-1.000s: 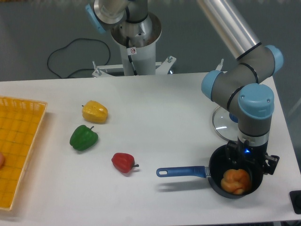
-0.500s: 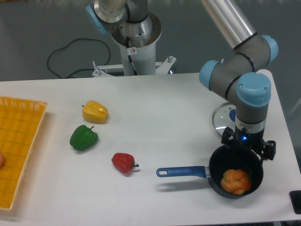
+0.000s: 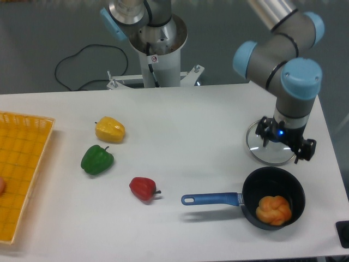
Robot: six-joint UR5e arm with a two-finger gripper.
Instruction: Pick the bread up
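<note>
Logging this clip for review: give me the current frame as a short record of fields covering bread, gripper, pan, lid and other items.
bread: inside the black pan, not held
gripper: above the glass lid, apart from the bread; jaw state unclear
pan: blue handle pointing left
lid: flat on table behind pan
other items: yellow pepper, green pepper, red pepper, yellow tray

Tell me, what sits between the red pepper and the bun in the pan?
In the camera view, only the pan's blue handle and bare table lie between the red pepper and the bread.
</note>
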